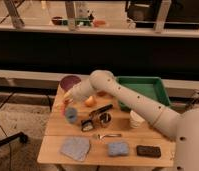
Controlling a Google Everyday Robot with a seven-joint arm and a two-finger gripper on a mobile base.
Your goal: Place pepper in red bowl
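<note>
My gripper [67,99] is over the left part of the wooden table [55,137], just in front of the purple bowl [70,81]. It is shut on the pepper [64,105], a thin red chili hanging down from the fingers above the table. The red bowl [101,93] is right of the gripper and mostly hidden behind my forearm; only a red sliver shows beside the orange fruit [90,101].
A green tray [155,87] stands at the back right. A small blue object [70,114], a black-handled tool [100,111], a small cup [105,119], a white cup [137,119], a fork [109,135], a blue cloth [75,148], a blue sponge [118,148] and a black block [149,151] lie on the table.
</note>
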